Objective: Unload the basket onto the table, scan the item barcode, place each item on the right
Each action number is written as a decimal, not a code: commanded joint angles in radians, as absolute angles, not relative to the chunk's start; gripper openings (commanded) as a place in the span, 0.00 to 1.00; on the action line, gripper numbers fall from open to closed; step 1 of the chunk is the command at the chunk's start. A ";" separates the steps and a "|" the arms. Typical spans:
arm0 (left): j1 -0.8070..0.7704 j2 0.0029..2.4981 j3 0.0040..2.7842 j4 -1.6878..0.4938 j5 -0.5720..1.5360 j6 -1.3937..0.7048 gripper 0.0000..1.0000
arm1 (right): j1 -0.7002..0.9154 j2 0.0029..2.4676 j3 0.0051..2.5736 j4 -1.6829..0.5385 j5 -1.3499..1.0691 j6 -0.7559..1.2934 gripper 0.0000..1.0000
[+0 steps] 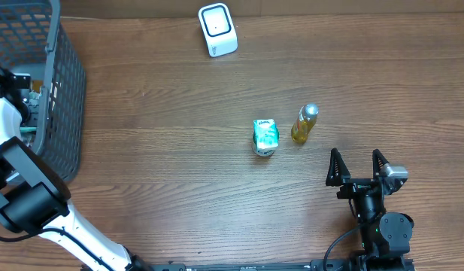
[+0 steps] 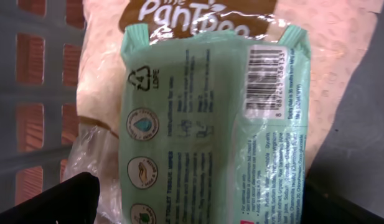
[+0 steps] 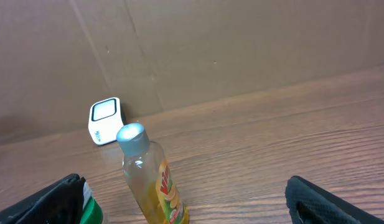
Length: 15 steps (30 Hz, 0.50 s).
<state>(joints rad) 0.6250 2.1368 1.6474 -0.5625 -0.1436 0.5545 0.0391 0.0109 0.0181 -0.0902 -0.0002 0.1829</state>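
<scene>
Nearest to me, at about 5 o'clock on the surface (image 1: 179, 150), the right gripper (image 1: 356, 152) stands with its jaws wide and empty. Just beyond it a yellow bottle (image 1: 305, 124) is upright, and a small green package (image 1: 265, 137) sits near it at its 9 o'clock, not touching. Far at 12 o'clock is the white scanner (image 1: 217, 30). At 10 o'clock the left gripper (image 2: 201, 186), also wide, hangs inside the grey basket (image 1: 66, 83) over a green wipes pack (image 2: 210, 124). Its barcode (image 2: 264, 81) faces up, and it lies on a beige bag (image 2: 104, 93).
</scene>
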 commanded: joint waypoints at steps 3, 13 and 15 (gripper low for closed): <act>0.633 2.151 1.671 -0.568 -0.169 0.603 1.00 | 0.035 0.003 0.008 -0.084 -0.002 0.178 1.00; 0.643 2.154 1.671 -0.508 -0.192 0.607 0.99 | 0.035 0.003 0.008 -0.084 -0.002 0.178 1.00; 0.646 2.154 1.671 -0.503 -0.190 0.607 0.99 | 0.035 0.003 0.008 -0.084 -0.002 0.178 1.00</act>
